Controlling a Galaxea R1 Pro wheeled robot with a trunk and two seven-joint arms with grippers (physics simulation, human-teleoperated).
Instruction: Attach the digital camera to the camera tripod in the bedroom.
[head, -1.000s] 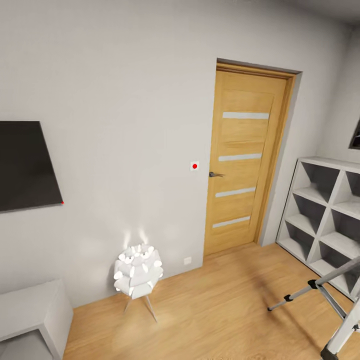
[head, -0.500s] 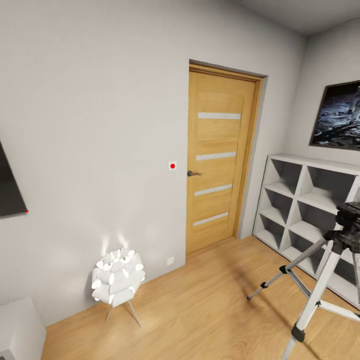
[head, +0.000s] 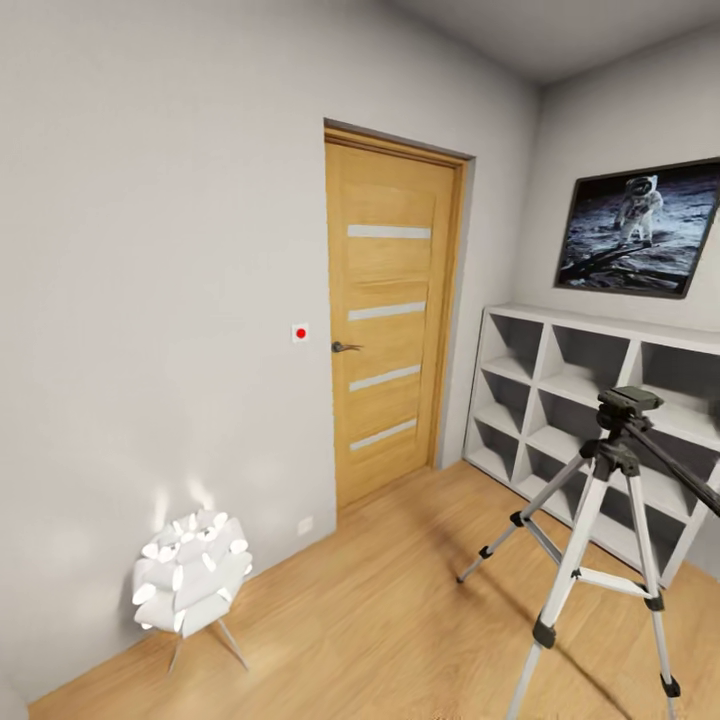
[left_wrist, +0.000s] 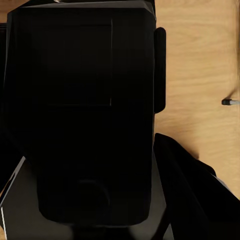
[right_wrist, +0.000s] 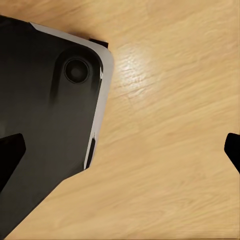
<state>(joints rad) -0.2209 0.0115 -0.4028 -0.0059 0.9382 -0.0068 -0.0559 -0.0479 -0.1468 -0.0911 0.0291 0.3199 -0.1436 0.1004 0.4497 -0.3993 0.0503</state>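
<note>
Head view: camera tripod (head: 600, 530) stands upright, handle slanting down-right.

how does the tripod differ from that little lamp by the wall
The camera tripod is tall, with long silver legs spread wide; the floor lamp is low, on short thin legs.
The tripod carries a small black head with nothing mounted on it; the lamp carries a bulky white petalled globe.
The lamp is lit and glows on the wall behind it; the tripod gives no light.
Both stand upright on the wooden floor.
</note>
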